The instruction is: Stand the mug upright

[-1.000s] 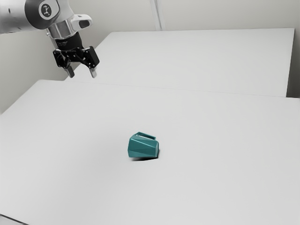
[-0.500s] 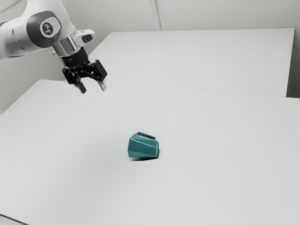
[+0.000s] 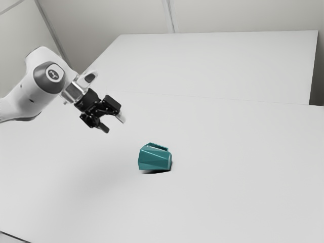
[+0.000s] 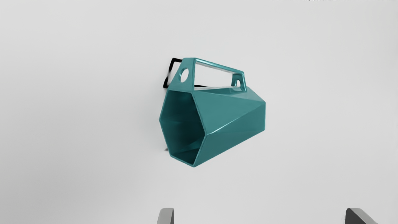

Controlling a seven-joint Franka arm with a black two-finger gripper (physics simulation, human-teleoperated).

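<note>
Just below the middle of the exterior view, the teal mug (image 3: 155,159) lies on its side on the pale table (image 3: 233,177), its walls faceted into flat, glossy planes. Its angular mouth (image 4: 183,124) opens onto a darker inside, and the squared-off handle (image 4: 220,65) runs along the body, with a round hole through each end piece. Toward the exterior view's upper left, the gripper (image 3: 114,124) hangs apart from it, fingers spread wide.
</note>
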